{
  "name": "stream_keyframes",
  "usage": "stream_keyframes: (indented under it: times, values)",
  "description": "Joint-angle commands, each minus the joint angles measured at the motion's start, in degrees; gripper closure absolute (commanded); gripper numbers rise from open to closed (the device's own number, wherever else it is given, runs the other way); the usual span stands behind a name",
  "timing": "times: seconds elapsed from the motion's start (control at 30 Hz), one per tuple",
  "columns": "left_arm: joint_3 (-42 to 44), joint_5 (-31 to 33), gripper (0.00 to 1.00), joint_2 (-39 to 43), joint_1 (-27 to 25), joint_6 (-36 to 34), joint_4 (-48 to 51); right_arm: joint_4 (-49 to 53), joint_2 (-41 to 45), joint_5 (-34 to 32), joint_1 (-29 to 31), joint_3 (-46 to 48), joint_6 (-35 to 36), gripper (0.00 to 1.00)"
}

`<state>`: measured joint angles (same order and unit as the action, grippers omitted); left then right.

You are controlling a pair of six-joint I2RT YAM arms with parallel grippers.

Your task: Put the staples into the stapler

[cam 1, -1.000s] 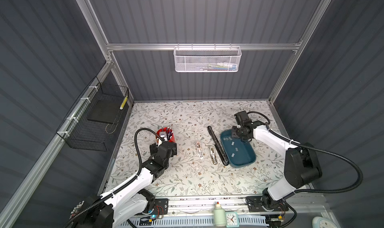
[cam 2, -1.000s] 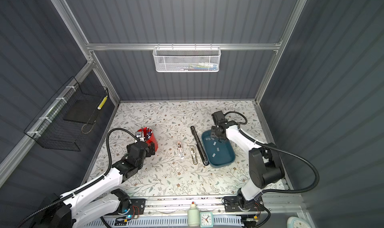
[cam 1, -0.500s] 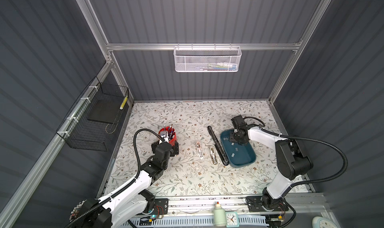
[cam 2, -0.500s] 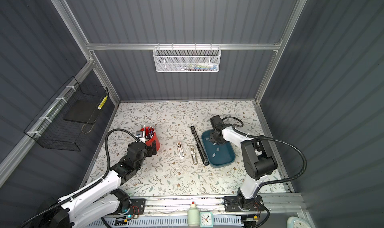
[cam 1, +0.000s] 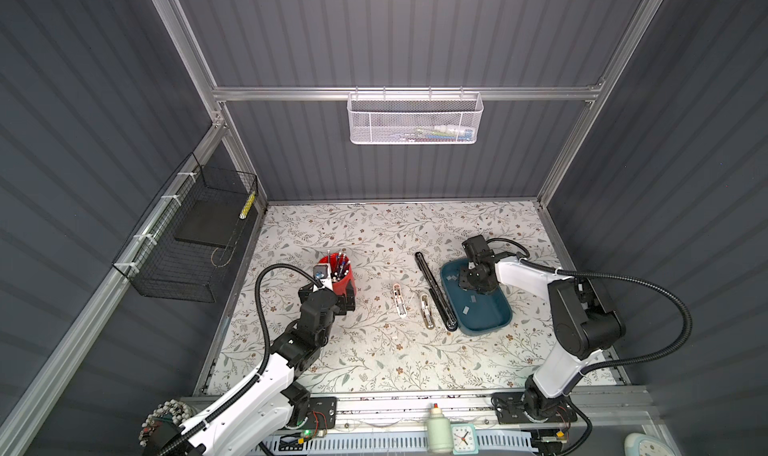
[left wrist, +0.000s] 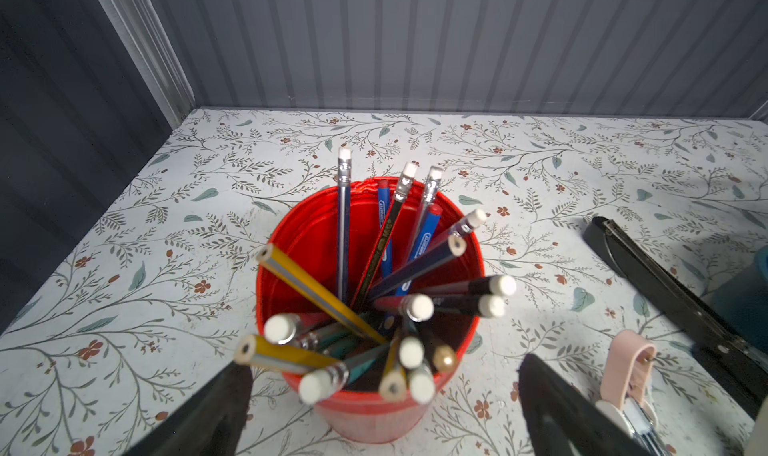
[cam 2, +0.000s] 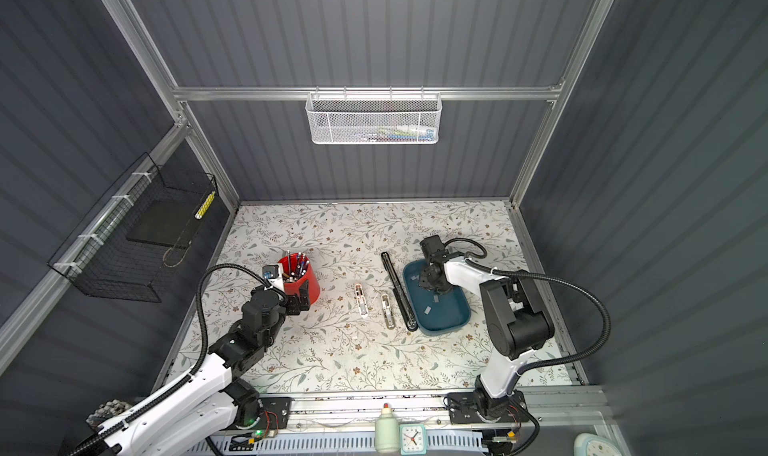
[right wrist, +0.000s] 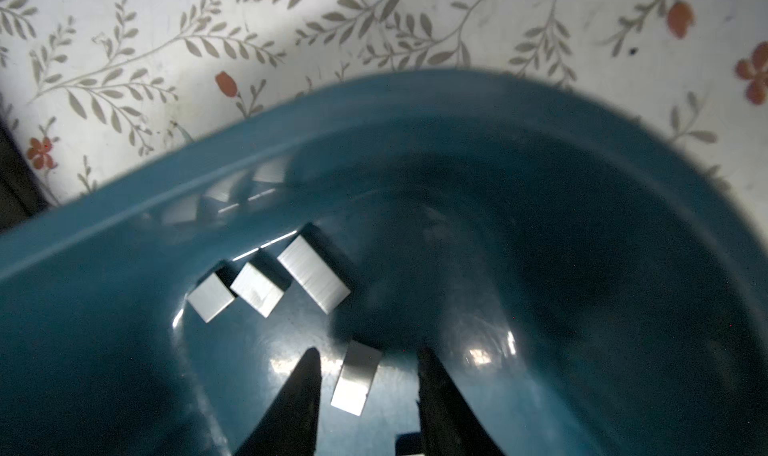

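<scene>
Staples [right wrist: 356,378], small flat grey metal strips, lie loose in the shallow teal plastic tray [right wrist: 166,175]. The tray sits at about 3 o'clock on the floral tabletop in both top views. The step in hand looks like picking up the first strip. The right gripper [right wrist: 368,350] is down inside the tray's 12 o'clock end. Its dark fingers [right wrist: 305,391] stand either side of one strip, moderately apart, with a gap showing on each side, so nothing is pinched yet. Three more strips [right wrist: 313,273] lie close together near the tray wall, and the smallest two are touching.

The long black stapler [cam 1: 434,292] lies flat on the table just at 9 o'clock of the tray, running roughly from 11 to 5 o'clock. It appears opened out, though the top views are too small to show its channel. Two small pale tools [cam 1: 399,300] lie a little further towards 9 o'clock.

The left gripper [left wrist: 384,408] hovers with its fingers spread wide and holding nothing. It faces the red plastic cup [left wrist: 316,242] full of pencils, at 9 o'clock on the table.

The next move probably calls for closing squarely on the strip's long sides, as it sits slightly askew between the fingers. It then needs lifting clear of the rim and carrying towards the stapler. The strip is thin, smooth and shiny, so it may slip or tilt in the grip.
</scene>
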<state>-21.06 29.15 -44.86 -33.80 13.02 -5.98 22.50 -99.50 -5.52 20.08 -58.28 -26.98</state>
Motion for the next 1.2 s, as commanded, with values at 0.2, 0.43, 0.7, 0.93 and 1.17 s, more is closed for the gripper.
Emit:
stream_keyframes:
  times: [0.2, 0.43, 0.7, 0.93, 1.17]
  values:
    - [-4.4, -1.6, 0.00, 1.8, -0.1, -1.0, 5.3, 0.1, -1.9, 0.9, 0.1, -0.1, -0.7, 0.66]
    - [-5.5, 0.0, 0.00, 4.1, -0.1, -0.5, 8.0, 0.1, -3.5, 2.6, 0.1, -0.3, -1.1, 0.69]
    - [-5.4, 1.1, 0.00, 6.7, -0.1, -0.5, 9.5, -1.1, -4.7, 2.4, 0.1, -0.8, -0.7, 0.77]
    - [-5.3, 2.2, 0.00, 7.4, -0.1, -0.3, 10.5, -0.9, -5.0, 1.9, 0.4, -1.2, -0.5, 0.84]
    - [-5.5, 3.5, 0.00, 7.4, -0.1, 1.2, 12.8, -0.6, -4.4, 1.1, 1.0, -1.7, 0.2, 0.87]
